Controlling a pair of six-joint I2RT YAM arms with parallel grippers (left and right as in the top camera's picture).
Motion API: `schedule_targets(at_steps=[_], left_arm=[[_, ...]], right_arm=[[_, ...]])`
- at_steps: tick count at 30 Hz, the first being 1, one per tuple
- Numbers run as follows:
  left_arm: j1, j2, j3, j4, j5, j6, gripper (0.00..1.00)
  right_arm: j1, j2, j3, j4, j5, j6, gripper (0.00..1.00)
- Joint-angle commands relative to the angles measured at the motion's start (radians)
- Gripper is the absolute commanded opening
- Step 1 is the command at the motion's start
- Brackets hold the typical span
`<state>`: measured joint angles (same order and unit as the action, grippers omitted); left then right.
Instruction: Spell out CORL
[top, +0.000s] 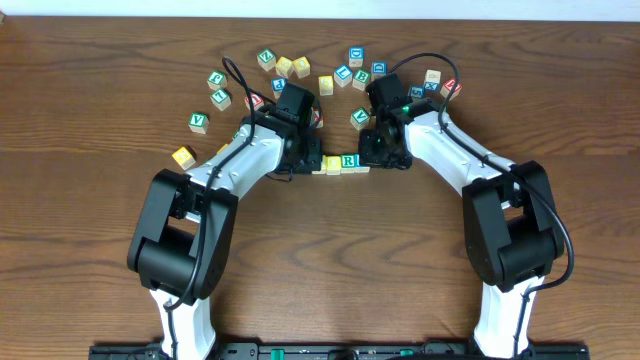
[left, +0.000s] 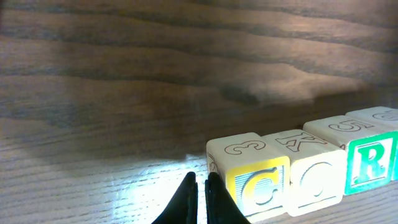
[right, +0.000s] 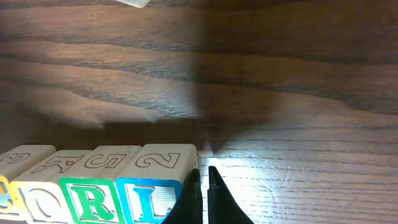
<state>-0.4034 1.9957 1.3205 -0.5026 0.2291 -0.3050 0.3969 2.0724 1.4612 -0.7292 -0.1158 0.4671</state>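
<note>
Neatly, the cubes (right: 93, 202) read C, O, R, L; left claw (left: 200, 185) and right claw (right: 203, 179) closed.

C cube (left: 258, 186), O cube (left: 314, 183), R cube (right: 93, 202), L cube (right: 146, 199) (tops: 3, K, 5, 2).
</note>
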Motion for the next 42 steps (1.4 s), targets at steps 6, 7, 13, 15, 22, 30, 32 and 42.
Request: schedule_targets(at_steps=[6, 7, 13, 15, 22, 30, 32, 42], left_arm=[[-0.020, 0.012, -0.008, 0.029, 0.021, -0.007, 0.08], [-0.020, 0.012, -0.008, 0.030, 0.021, -0.008, 0.08], [-0.020, 0.017, -0.008, 0.038, 0.021, -0.007, 0.08], [-0.020, 0.023, -0.008, 0.042, 0.021, -0.008, 0.07], [-0.020, 0.028, -0.008, 0.048, 0.021, -0.007, 0.08], [-0.020, 0.029, -0.008, 0.049, 0.021, -0.007, 0.08], [-0.020, 0.029, -0.008, 0.048, 0.021, -0.007, 0.08], [-0.019, 0.029, -0.008, 0.052, 0.013, -0.007, 0.08]], right_arm=[[0.017, -0.017, -0.009, 0.007, -0.026, 0.027, 0.02], [0.017, -0.017, -0.009, 0.010, -0.025, 0.029, 0.02], [0.017, -0.017, -0.009, 0.042, -0.025, 0.034, 0.04], [0.017, -0.017, -0.009, 0.050, -0.025, 0.034, 0.04], [0.018, -0.008, -0.009, 0.084, -0.025, 0.034, 0.04], [0.017, 0.010, -0.010, 0.083, -0.025, 0.038, 0.06], [0.017, 0.010, -0.010, 0.080, -0.025, 0.038, 0.06], [0.018, 0.010, -0.010, 0.044, 0.005, 0.055, 0.04]])
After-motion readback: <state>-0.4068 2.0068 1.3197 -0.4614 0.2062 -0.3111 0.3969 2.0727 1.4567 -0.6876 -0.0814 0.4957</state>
